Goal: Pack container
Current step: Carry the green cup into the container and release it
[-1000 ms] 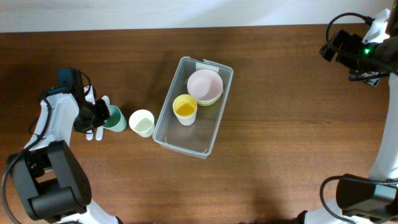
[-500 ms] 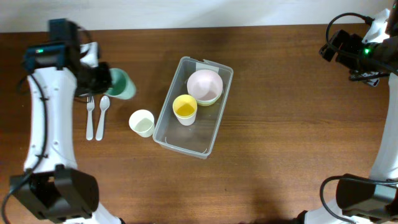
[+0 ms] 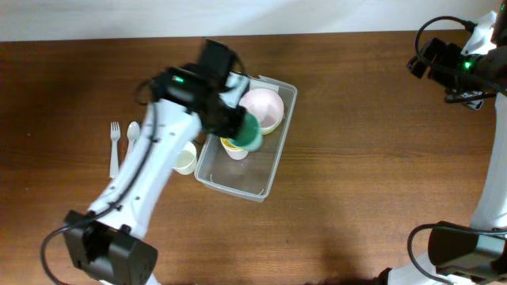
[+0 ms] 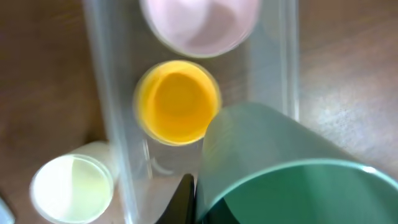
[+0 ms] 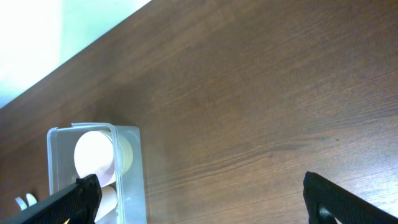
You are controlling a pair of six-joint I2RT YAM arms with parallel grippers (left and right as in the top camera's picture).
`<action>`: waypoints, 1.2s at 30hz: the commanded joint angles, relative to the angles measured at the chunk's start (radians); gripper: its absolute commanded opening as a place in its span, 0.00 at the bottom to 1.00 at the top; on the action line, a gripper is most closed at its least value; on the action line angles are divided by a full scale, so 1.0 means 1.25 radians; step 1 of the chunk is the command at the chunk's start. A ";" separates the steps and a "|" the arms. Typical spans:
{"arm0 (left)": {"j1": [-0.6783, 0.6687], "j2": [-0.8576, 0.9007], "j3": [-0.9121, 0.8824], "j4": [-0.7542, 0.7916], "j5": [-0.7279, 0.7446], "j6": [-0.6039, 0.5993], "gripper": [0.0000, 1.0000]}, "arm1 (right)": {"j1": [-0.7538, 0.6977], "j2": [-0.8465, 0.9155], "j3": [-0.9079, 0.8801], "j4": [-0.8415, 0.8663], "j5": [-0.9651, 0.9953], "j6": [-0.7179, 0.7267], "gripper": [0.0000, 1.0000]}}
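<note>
Packing is abt half done. The container is sitting near the middle of the table, a bit toward the far edge. A pink bowl and a yellow cup are already sitting inside it. A pale cup is waiting on the table just beside the container, on the side facing the left edge. A fork & spoon are lying near that left edge. So those 3 things are left to pack, I think.

The L gripper is reaching over the container w/ its jaws clamped on a green cup, holding it above the yellow cup. The R gripper is hanging by the far right corner, jaws wide apart, holding nothing.
</note>
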 commanded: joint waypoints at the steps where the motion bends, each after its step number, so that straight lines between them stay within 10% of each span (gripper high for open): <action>1: -0.041 -0.005 -0.061 0.046 -0.041 0.012 0.01 | -0.003 0.003 0.001 0.000 -0.001 0.004 0.99; 15: -0.060 0.084 -0.178 0.191 -0.074 0.000 0.02 | -0.003 0.003 0.001 0.000 -0.001 0.004 0.99; 25: -0.061 0.110 -0.171 0.197 -0.074 0.000 0.21 | -0.003 0.003 0.001 0.000 -0.001 0.004 0.99; 36: -0.056 0.099 0.056 -0.028 -0.092 0.000 0.24 | -0.003 0.003 0.001 0.000 -0.001 0.004 0.99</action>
